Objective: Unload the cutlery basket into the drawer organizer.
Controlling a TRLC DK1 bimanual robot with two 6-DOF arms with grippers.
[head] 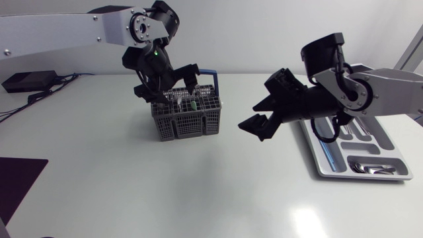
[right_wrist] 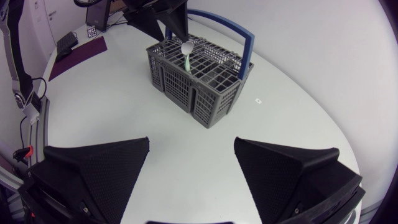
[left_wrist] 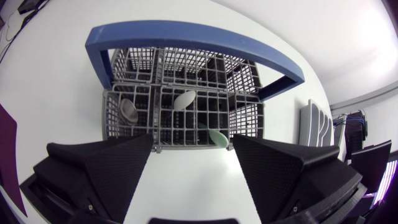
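The grey mesh cutlery basket (head: 188,118) with a blue handle (head: 210,74) stands left of the table's middle. My left gripper (head: 170,84) hovers open just above it, with nothing between its fingers. In the left wrist view, the basket (left_wrist: 186,81) holds a silver spoon (left_wrist: 127,109), a white spoon (left_wrist: 185,99) and a green spoon (left_wrist: 217,137) under the open gripper (left_wrist: 193,146). My right gripper (head: 254,114) hangs open and empty between the basket and the grey drawer organizer (head: 330,165). The right wrist view has the basket (right_wrist: 196,81) ahead of that gripper (right_wrist: 191,146).
Some silver cutlery (head: 370,168) lies in the organizer's front compartment. A dark purple mat (head: 20,185) covers the front left corner. A black box (head: 30,80) with cables sits at the back left. Bare white table lies in front of the basket.
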